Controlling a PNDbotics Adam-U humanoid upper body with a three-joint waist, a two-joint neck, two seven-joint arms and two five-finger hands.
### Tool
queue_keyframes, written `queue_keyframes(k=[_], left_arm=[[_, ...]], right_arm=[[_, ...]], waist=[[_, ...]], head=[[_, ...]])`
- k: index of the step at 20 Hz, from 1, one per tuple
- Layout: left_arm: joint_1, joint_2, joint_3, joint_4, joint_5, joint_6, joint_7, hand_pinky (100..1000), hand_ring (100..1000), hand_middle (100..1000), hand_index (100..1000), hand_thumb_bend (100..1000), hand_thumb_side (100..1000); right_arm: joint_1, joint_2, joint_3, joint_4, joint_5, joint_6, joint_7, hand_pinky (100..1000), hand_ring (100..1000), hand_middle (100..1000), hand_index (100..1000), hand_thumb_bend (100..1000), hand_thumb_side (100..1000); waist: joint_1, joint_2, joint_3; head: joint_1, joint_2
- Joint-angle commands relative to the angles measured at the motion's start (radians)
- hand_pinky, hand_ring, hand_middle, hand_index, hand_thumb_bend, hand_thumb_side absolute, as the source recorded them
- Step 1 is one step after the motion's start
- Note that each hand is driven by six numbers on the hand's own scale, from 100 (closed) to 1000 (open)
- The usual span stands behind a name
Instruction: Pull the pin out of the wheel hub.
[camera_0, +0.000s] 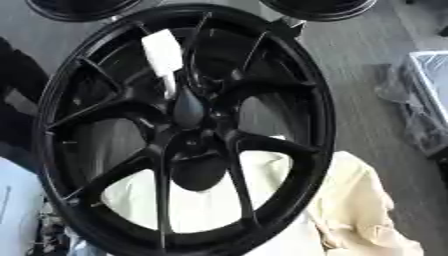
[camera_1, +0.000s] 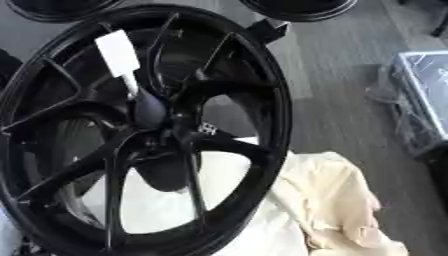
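Left eye view shows, nearest along the bottom edge, a pale cream cloth (camera_0: 363, 200) bunched under and to the right of the wheel, its folds spilling toward the lower right corner. On it rests a large black alloy wheel (camera_0: 52, 150), filling most of the frame, with thin paired spokes running from the rim to the hub (camera_0: 188, 112); the cream cloth shows through the lower gaps between the spokes. At the hub's middle sits a dark rounded shape, and just above it a white, flat, oblong piece (camera_1: 118, 52) stands tilted, its narrow lower end reaching down to the hub's centre. Whether this is the pin itself cannot be told. Neither robot hand shows in either view, so how their fingers stand cannot be said. Beyond the wheel lies grey wood-grain flooring (camera_0: 367, 55). At the right edge is a grey-framed object wrapped in clear plastic (camera_1: 420, 95). Farthest off, along the top edge, the lower rims of two more black wheels (camera_1: 302, 10) cut into the picture.
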Motion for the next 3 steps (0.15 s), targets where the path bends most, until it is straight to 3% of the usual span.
queue_keyframes(k=[1, 3], left_arm=[[-0.011, 0.007, -0.003, -0.022, 0.003, -0.001, -0.008, 707, 737, 698, 701, 215, 835], [-0.016, 0.006, -0.004, -0.024, 0.003, -0.002, -0.009, 707, 737, 698, 701, 215, 834]], right_arm=[[-0.045, 0.001, 0.016, 0.014, -0.048, -0.025, 0.033, 1000, 885, 781, 928, 100, 558], [-0.073, 0.014, 0.027, 0.045, -0.057, -0.047, 0.059, 1000, 886, 782, 928, 100, 600]], waist=[[0.001, -0.015, 0.003], [0.001, -0.014, 0.006]], head=[[-0.001, -0.004], [0.0, -0.005]])
